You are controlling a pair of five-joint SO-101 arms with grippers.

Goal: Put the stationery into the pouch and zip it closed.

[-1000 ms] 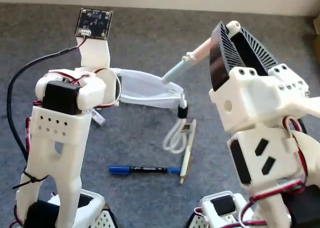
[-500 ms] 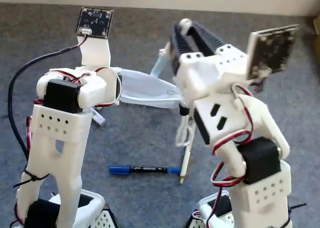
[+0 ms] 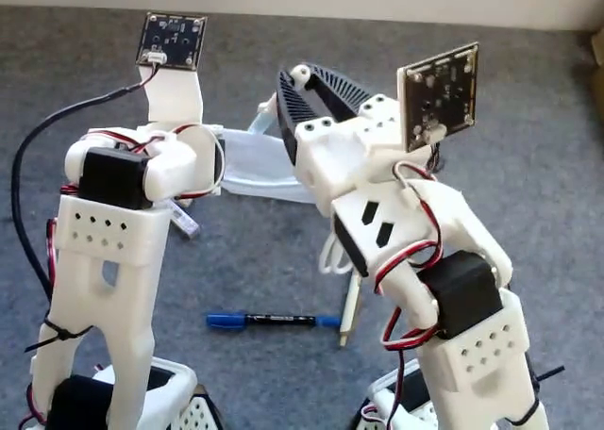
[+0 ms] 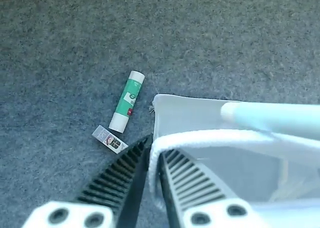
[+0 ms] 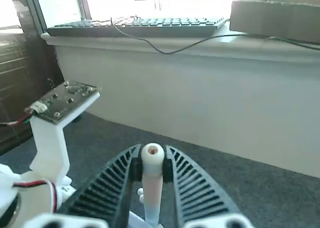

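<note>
Grey carpet (image 4: 75,38); left gripper (image 4: 154,149) clamped on pouch (image 4: 192,113) rim, right gripper (image 5: 152,154) gripping pastel pen (image 5: 151,188) over pouch.

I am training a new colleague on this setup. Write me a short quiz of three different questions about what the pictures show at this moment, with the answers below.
1. True or false: the left gripper is shut on the rim of the pouch.
2. What does the right gripper hold above the pouch?
A. a ruler
B. a pale marker
C. scissors
3. In the high view, how many pens lie loose on the carpet?

Key
1. True.
2. B.
3. Two: a blue pen and a beige pen.
</note>
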